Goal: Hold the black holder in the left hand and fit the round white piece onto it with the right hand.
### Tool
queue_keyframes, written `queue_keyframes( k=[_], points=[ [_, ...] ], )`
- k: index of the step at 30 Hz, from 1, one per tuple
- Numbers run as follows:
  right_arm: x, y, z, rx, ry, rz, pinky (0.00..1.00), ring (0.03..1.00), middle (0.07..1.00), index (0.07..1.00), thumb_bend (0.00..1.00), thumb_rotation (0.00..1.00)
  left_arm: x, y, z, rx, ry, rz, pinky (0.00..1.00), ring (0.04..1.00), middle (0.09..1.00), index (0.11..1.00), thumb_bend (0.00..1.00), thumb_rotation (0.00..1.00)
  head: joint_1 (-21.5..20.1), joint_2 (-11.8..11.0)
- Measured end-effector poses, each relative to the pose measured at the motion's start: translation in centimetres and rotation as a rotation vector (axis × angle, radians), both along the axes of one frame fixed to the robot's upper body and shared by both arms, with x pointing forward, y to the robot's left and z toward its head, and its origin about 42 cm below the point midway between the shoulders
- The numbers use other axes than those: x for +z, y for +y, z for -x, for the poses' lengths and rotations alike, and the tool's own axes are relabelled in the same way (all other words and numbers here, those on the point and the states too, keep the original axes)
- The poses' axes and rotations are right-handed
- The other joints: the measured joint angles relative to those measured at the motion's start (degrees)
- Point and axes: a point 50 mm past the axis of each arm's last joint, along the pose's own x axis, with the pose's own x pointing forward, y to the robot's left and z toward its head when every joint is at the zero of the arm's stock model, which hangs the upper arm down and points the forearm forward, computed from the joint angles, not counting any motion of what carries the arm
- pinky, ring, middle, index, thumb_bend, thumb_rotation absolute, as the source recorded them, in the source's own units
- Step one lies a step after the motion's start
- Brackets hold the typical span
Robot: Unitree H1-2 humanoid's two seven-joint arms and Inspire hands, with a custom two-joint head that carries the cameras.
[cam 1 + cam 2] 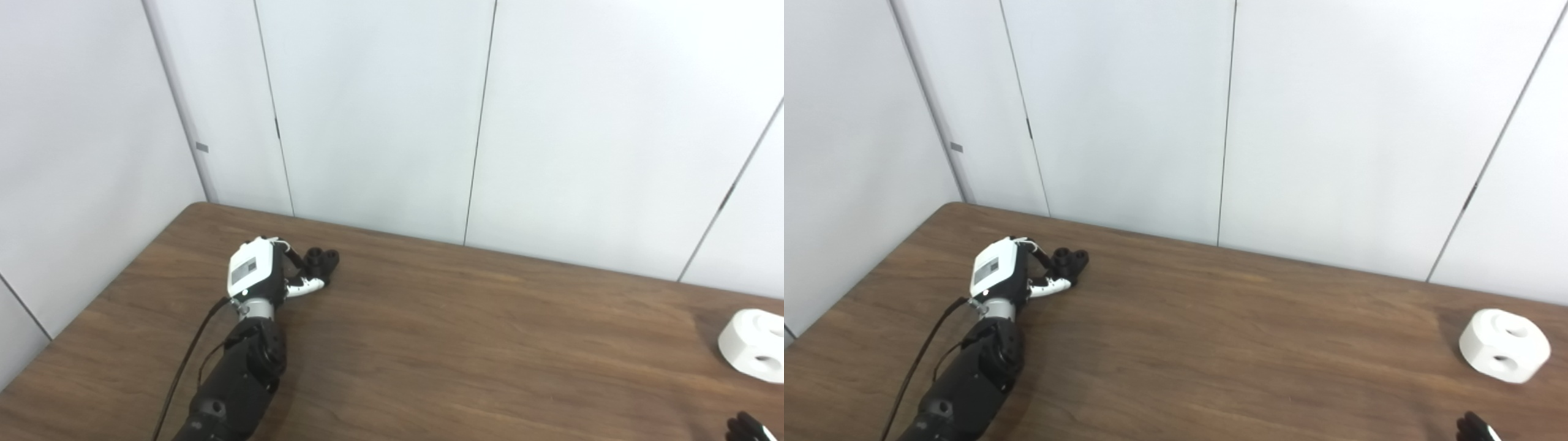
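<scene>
Over on the far left of the wooden counter point(429, 343), the left hand point(260, 272) has its fingers point(306, 285) curled around the black holder point(323, 262). The round white piece point(1504, 344), showing 2 holes, sits well apart at the right edge. Only the right hand's point(1475, 427) dark fingertips peek in; I cannot tell their state.

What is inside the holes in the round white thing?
The round white piece shows two holes. They look dark and empty, but their bottoms are hidden in shadow.

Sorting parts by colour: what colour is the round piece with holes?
White; the round piece shows best in the right eye view.
</scene>
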Motion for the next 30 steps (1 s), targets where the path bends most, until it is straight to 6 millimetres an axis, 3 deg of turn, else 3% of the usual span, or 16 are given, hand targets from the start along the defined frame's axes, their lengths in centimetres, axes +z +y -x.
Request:
queue_keyframes(
  k=[5, 8, 11, 19, 26, 30],
  points=[
    [0.1, 0.0, 0.0, 0.005, -0.015, -0.013, 0.97, 0.921, 0.914, 0.924, 0.6, 0.99, 0.0, 0.0, 0.0, -0.01, -0.007, 0.002, 1.0, 0.928, 0.813, 0.483, 0.52, 0.04, -0.3, 0.1],
    [0.1, 0.0, 0.1, 0.006, -0.02, -0.01, 0.92, 0.914, 0.91, 0.926, 0.6, 0.99, 0.1, 0.1, 0.0, -0.017, -0.01, 0.0, 1.0, 0.922, 0.807, 0.484, 0.52, 0.04, -0.3, 0.1],
    [0.1, 0.0, 0.1, 0.007, -0.021, -0.008, 0.97, 0.927, 0.918, 0.931, 0.58, 0.99, 0.1, 0.3, 0.0, -0.022, -0.008, 0.0, 1.0, 0.916, 0.803, 0.484, 0.52, 0.04, -0.4, 0.4],
    [0.1, 0.0, 0.1, 0.007, -0.019, -0.009, 0.98, 0.929, 0.919, 0.934, 0.58, 0.99, 0.5, 0.5, 0.6, -0.037, -0.001, 0.061, 1.0, 0.902, 0.789, 0.484, 0.52, 0.04, -0.7, 0.9],
    [0.0, 0.0, 0.1, 0.006, -0.014, 0.002, 1.0, 0.936, 0.915, 0.933, 0.6, 1.0, 1.1, -0.6, 1.6, -0.085, 0.026, 0.092, 1.0, 0.9, 0.792, 0.485, 0.52, 0.05, -1.4, 1.0],
    [0.0, 0.1, 0.1, 0.006, -0.007, 0.0, 0.99, 0.945, 0.928, 0.945, 0.56, 1.0, 1.0, -1.8, 2.5, -0.129, 0.054, 0.093, 1.0, 0.882, 0.783, 0.486, 0.52, 0.05, -2.0, 1.4]
  ],
)
